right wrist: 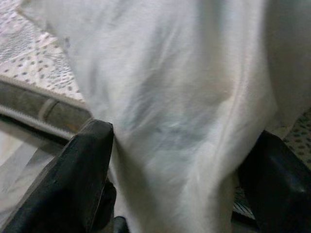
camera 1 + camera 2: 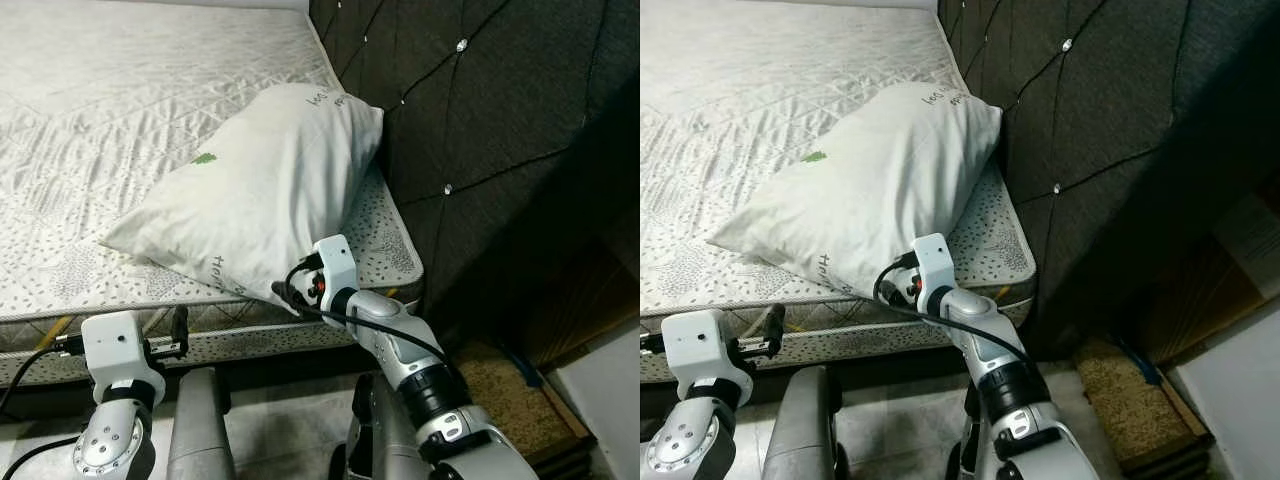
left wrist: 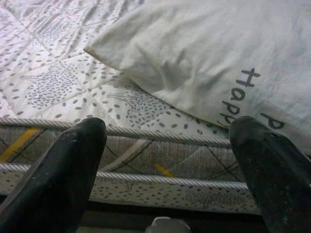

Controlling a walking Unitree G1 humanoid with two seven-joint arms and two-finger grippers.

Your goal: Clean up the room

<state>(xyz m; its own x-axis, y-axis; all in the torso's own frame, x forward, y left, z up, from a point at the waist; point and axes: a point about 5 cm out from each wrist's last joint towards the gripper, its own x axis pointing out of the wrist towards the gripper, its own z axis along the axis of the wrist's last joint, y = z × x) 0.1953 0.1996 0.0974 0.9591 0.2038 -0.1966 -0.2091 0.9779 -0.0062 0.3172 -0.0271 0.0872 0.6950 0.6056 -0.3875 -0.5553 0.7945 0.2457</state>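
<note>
The white pillow (image 2: 255, 190) on the mattress (image 2: 110, 110) hangs between the spread right claw (image 1: 180, 160), at its 12 o'clock.

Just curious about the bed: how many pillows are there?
1: a white pillow lies on the mattress corner beside the dark headboard, the right gripper at its edge.

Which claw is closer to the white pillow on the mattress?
Right. The right claw has pillow fabric between its spread fingers at the near corner. The left claw is open, short of the mattress edge, apart from the pillow.
</note>
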